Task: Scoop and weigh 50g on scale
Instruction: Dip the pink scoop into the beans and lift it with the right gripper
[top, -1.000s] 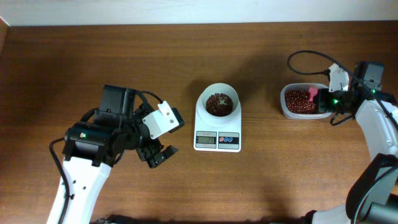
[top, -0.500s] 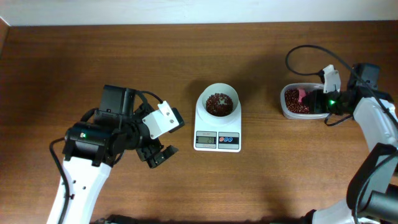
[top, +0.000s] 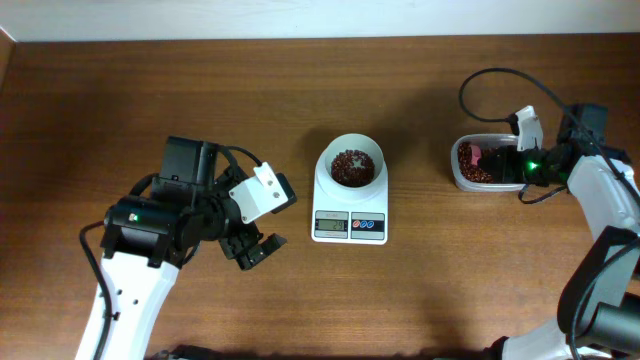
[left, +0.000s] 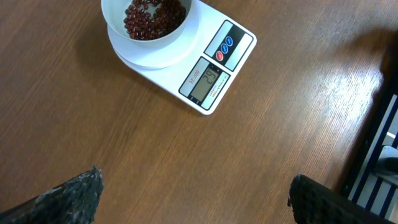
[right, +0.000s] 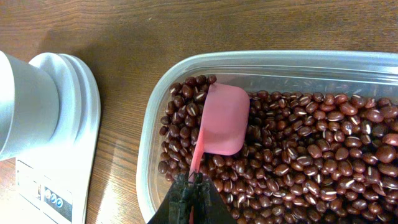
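**Overhead view.** Brown wooden desk (top: 150, 90) with a small white digital kitchen scale (top: 350, 205) at its centre. The grey display and the red and blue buttons are at the scale's 6 o'clock end, and a round white bowl (top: 350, 141) sits on its 12 o'clock end. A shallow heap of small dark red-brown beans (top: 351, 168) lies in the bowl. Many more of the same beans fill a clear rectangular plastic tub (right: 280, 62) at 3 o'clock of the scale, apart from it.

**Right wrist view.** The right tool (right: 190, 185) is over the tub, its fingers together and clamped on the thin handle of a pink plastic scoop (right: 222, 118). The scoop's blade lies on the beans toward the tub's 9 o'clock end.

**Left wrist view.** The left tool (top: 255, 250) hangs above bare desk at 8 o'clock of the scale, its fingers (left: 68, 193) wide apart and holding nothing. The scale appears at 12 o'clock in this view, with the bowl cut by the frame edge
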